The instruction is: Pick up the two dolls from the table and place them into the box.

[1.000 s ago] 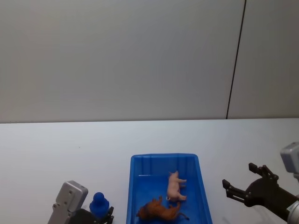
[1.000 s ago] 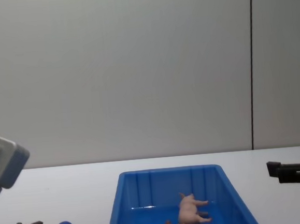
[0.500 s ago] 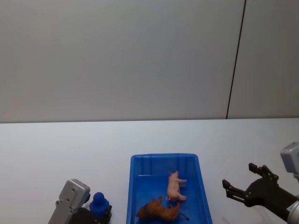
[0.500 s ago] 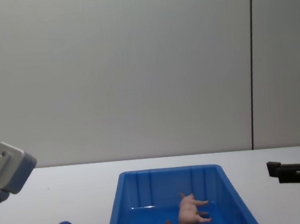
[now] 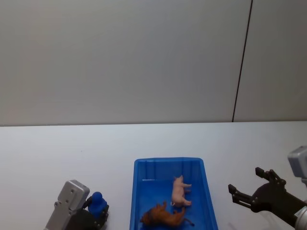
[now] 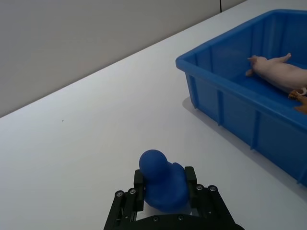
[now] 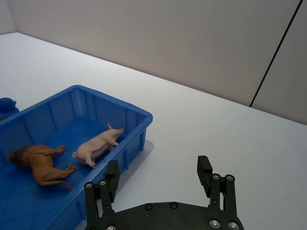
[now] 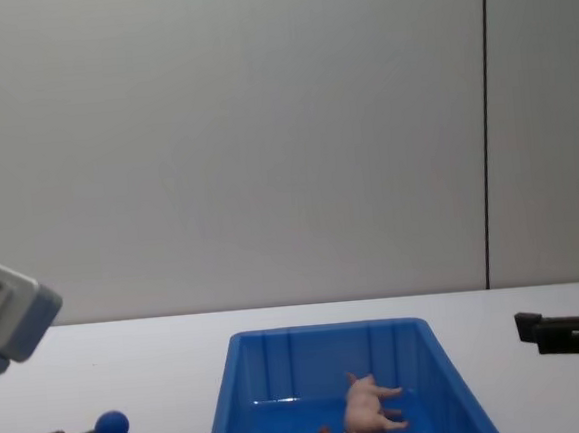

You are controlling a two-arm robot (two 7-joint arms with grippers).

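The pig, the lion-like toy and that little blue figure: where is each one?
pig (image 7: 98,144): right wrist view, on its flank.
brown maned animal (image 7: 41,164): right wrist view, on its body.
blue figure (image 6: 163,181): left wrist view, on its rounded body, between the left gripper's fingers.

I see a plain white surface (image 5: 57,148) running back to a grey wall. One thing sits directly on it: the blue box (image 5: 207,191), near edge, approx centre w/ slight offset to the right. Its ribbed walls rest flat on the surface. The box casts a soft shadow on its right side.
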